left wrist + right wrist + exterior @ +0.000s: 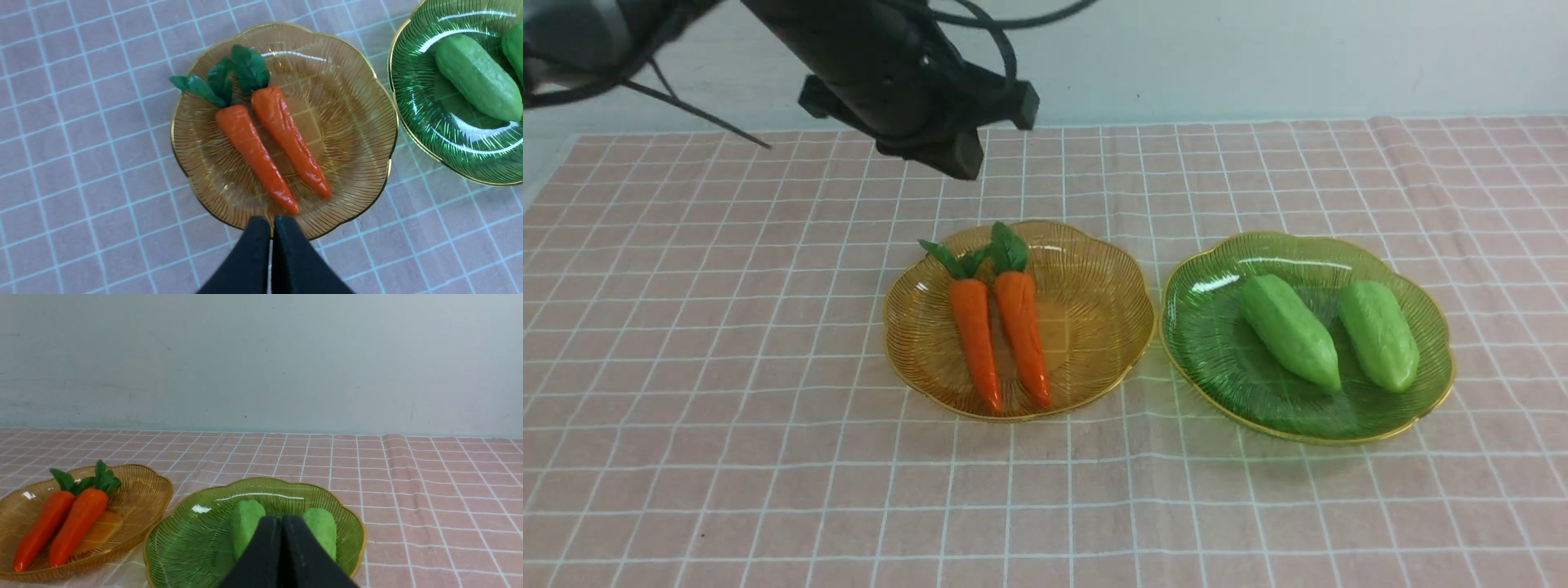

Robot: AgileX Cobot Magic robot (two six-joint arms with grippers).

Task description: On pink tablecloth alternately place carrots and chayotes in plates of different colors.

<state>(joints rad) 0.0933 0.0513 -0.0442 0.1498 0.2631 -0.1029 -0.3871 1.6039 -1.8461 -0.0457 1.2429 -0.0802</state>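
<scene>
Right now my left tool (271,223) is closed on nothing, its two black fingers pressed flat together. It is raised over the pink tablecloth (727,367) close to the amber plate (1112,343), touching nothing. Both carrots (976,335) lie in that plate side by side, leafy tops at the far end, tips toward me. Just to its right sits the green plate (1209,359), the two rims nearly meeting. Both chayotes (1290,331) lie in it, side by side and a little apart. My right tool (282,521) is likewise closed and empty, looking low across the green plate.
</scene>
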